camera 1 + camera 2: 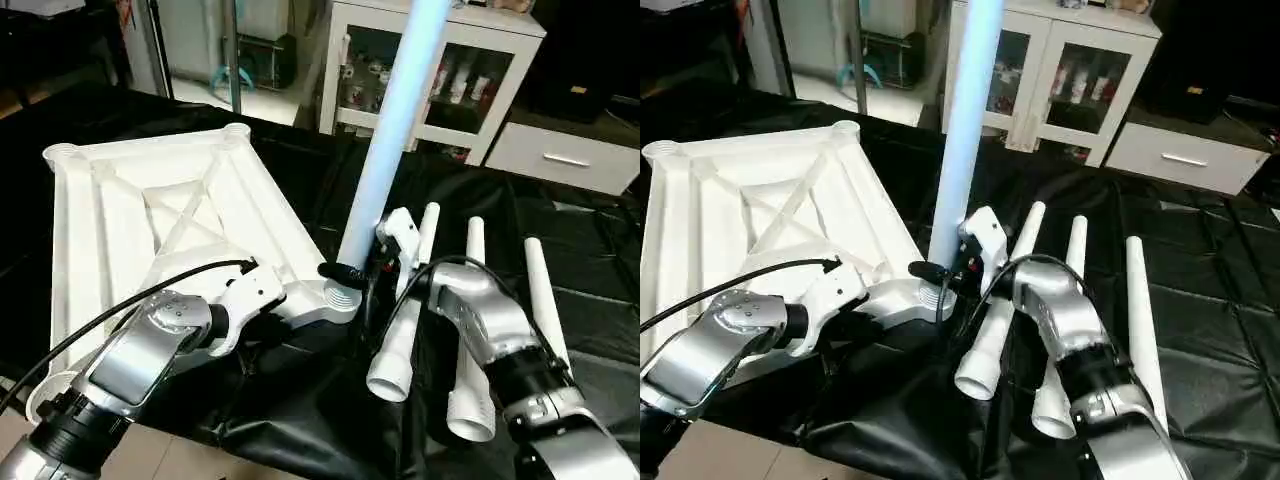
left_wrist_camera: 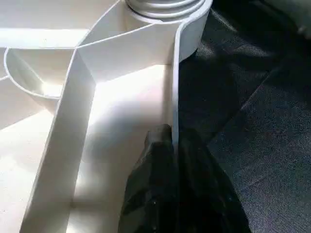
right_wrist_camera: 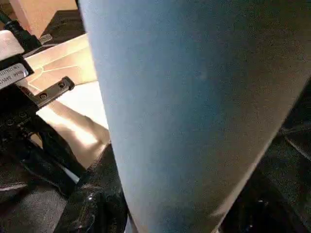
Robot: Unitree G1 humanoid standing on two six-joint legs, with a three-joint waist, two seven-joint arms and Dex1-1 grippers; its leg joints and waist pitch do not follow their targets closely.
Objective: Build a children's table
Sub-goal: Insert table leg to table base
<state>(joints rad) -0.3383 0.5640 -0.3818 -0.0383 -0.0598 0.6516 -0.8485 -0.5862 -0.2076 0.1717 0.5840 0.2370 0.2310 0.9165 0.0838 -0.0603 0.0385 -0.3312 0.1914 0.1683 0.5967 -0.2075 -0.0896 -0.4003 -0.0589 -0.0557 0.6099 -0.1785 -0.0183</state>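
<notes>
One leg (image 1: 392, 130) is held nearly upright just above the near-right corner socket (image 1: 343, 296) of the table top (image 1: 130, 215), which lies underside-up on the black-draped desk (image 1: 580, 250), X-ribs showing. From where I drive, the leg's long axis runs from just above the socket up toward 12 o'clock, tipped slightly to 1 o'clock, its thin end out of frame above.

My right pincer (image 1: 352, 272) sits at the leg's foot, just at the socket's 3 o'clock side. The right wrist view shows a dark finger (image 3: 99, 201) pressed against the tube, so I read it as clenched on the leg, low down, close above the socket rim.

My left pincer (image 2: 172, 160) comes in from 9 o'clock and grips the top's edge wall just short of that same socket, one finger either side of the thin wall, holding the top down.

Three spare legs (image 1: 470, 330) lie on the cloth at my right, fanned toward 12 o'clock, wide ends toward me, one of them partly under my right forearm.

What the next move turns on, I judge, is the leg's axis against the socket's axis. The threaded collar of the top's corner socket shows in the left wrist view. The right arm is plainly the one on the leg; any twist or push must run straight down that axis, or the lean may bind it.
</notes>
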